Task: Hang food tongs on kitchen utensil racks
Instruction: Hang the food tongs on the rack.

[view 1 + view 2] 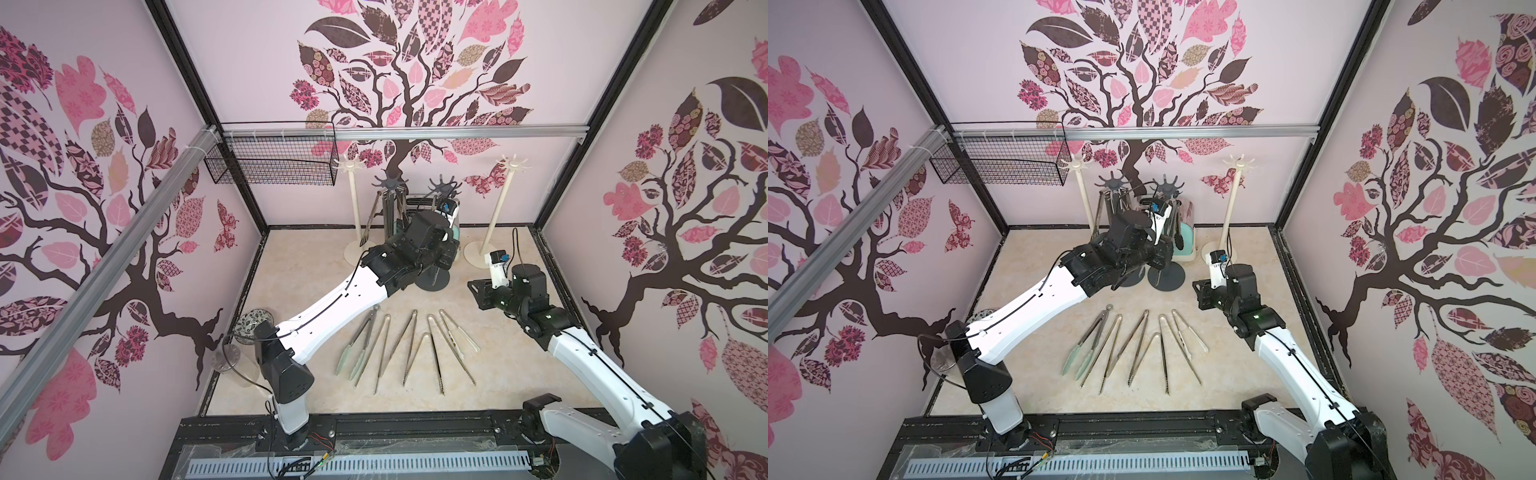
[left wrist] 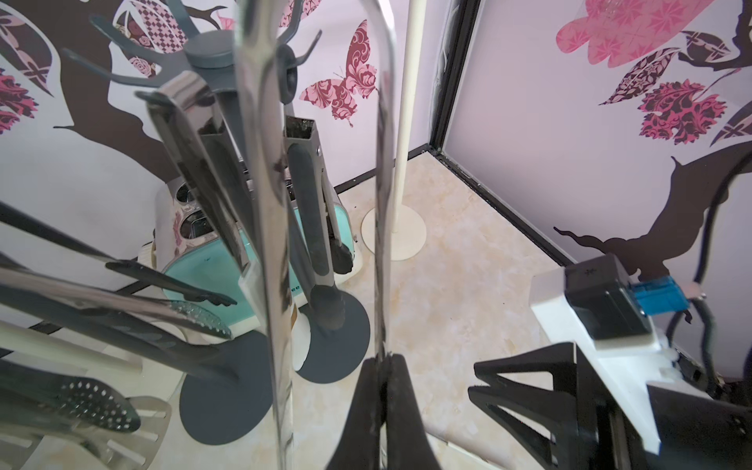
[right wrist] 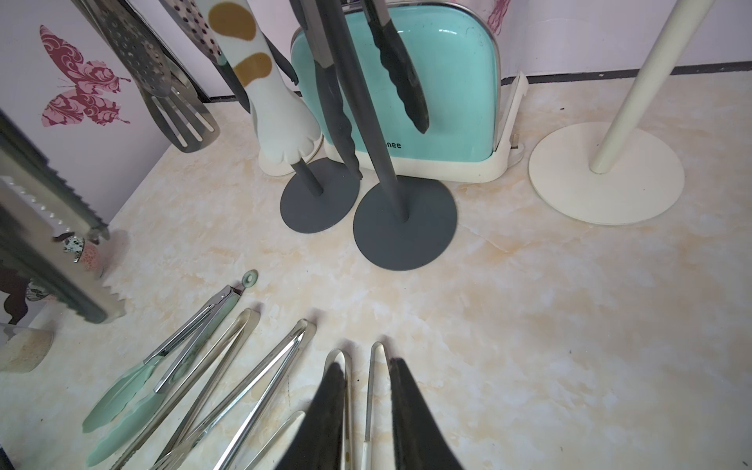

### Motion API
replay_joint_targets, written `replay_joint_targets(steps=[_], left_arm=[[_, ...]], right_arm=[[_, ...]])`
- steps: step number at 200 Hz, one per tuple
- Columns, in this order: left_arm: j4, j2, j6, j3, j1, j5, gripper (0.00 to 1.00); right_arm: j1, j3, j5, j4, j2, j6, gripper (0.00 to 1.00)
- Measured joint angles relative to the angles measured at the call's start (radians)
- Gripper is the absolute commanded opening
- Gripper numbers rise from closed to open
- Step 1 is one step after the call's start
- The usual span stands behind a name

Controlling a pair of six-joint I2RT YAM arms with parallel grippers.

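My left gripper (image 2: 384, 360) is shut on one arm of bare steel food tongs (image 2: 260, 195). They stand upright, close to the hook crown of a dark grey utensil rack (image 2: 207, 44). In both top views the left wrist (image 1: 424, 239) covers this gripper in front of the right-hand one of the two dark grey racks (image 1: 390, 183) (image 1: 444, 185), which carry hanging tongs. Two cream racks (image 1: 354, 199) (image 1: 505, 199) stand beside them with bare hooks. Several tongs (image 1: 409, 347) lie fanned on the table, one pair mint-tipped (image 1: 355, 353). My right gripper (image 3: 364, 364) hovers open above two of them, holding nothing.
A mint toaster (image 3: 407, 101) stands behind the dark racks at the back wall. A black wire basket (image 1: 274, 162) hangs at the back left. A patterned glass bowl (image 1: 253, 324) and a clear cup (image 1: 232, 361) sit by the left arm's base.
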State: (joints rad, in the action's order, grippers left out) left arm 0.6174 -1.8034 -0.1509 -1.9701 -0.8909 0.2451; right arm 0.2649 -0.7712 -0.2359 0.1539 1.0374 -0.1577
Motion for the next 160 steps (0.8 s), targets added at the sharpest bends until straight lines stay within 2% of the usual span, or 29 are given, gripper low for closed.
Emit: replay_joint_targets(steps=[101,160], left_arm=[[-0.003,-0.057,0.025,-0.041,0.000,0.112,0.00],[0.007,-0.137,0.039,-0.129,0.000,0.146,0.00]], right_arm=[[0.000,0.000,0.000,0.000,0.000,0.000,0.24],[0.000,0.000,0.000,0.000,0.000,0.000,0.24]])
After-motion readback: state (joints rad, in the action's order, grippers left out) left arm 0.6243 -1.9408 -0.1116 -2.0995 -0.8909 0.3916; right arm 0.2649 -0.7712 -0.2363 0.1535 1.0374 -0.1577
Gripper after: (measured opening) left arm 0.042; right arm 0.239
